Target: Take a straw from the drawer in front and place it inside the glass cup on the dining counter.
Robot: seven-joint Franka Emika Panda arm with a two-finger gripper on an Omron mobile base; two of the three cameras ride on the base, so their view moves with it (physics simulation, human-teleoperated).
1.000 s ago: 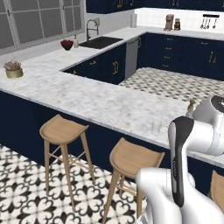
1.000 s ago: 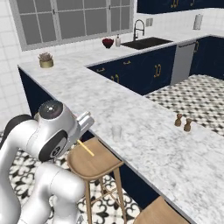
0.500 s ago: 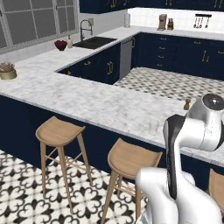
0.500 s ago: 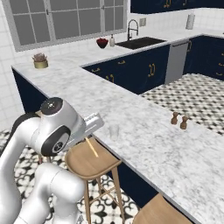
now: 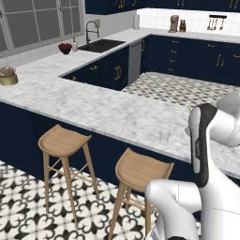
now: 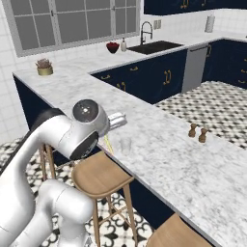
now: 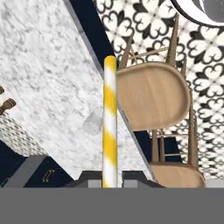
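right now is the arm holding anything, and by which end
The yellow-and-white striped straw, pinched at its near end between the shut jaws; the rest sticks out ahead.

One straw (image 7: 110,122), striped yellow and white, is seen in the hand view. One glass cup (image 6: 126,145) is counted on the dining counter (image 6: 159,144). Two wooden stools are counted in the left base view, one (image 5: 63,140) to the left and one (image 5: 142,169) to the right. Two small brown shakers (image 6: 198,133) are counted side by side on the marble. One potted plant (image 5: 8,76) is counted, one red bowl (image 5: 64,48), one sink (image 5: 101,45) with one tap (image 5: 90,31), and one paper roll (image 5: 136,21)
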